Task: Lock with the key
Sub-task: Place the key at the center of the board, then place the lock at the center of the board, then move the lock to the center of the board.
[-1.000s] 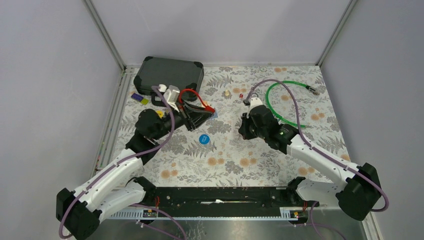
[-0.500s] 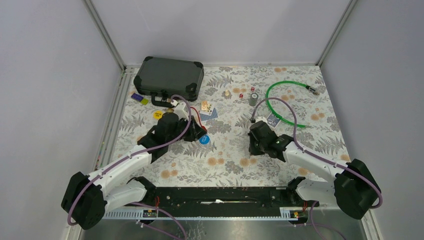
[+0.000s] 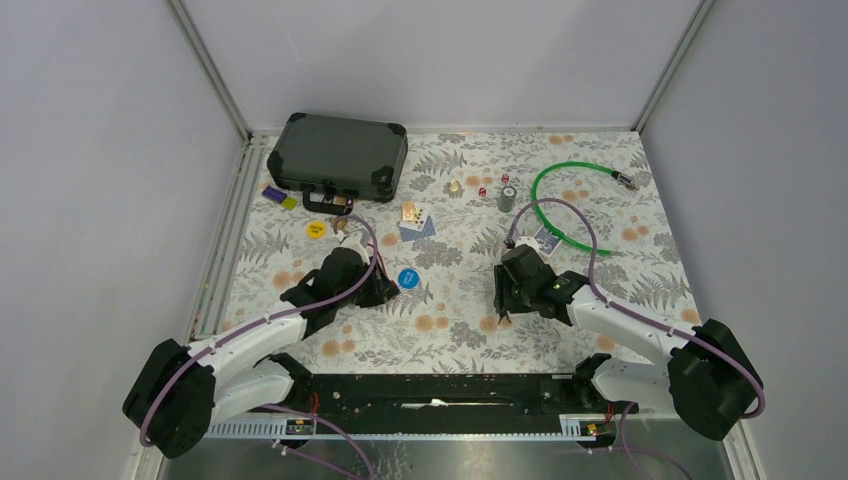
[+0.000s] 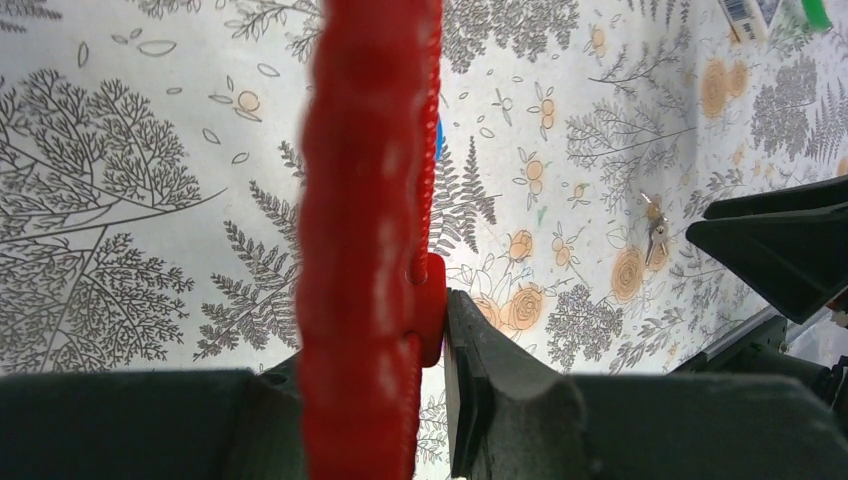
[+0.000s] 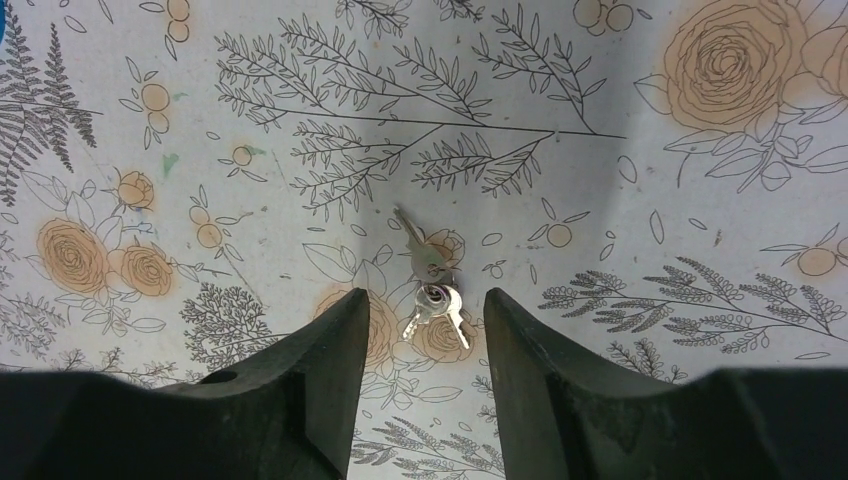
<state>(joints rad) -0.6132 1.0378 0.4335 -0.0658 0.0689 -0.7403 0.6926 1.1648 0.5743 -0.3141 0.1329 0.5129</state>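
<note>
Your keys [image 5: 430, 290] lie flat on the cloth [image 5: 600, 200], near the middle, a bit right. Your right gripper [image 5: 425, 302] hovers above them, fingers apart. To the left, your left gripper [image 4: 378, 345] is squeezed tight on the red lock [image 4: 365, 200].

This looks like a robot lab. A left arm [image 3: 245, 338] and a right arm [image 3: 630, 322] are bolted to a black rail [image 3: 440, 392]. Plain grey walls [image 3: 450, 60] box in a table with a flowery cloth [image 3: 450, 295].
</note>
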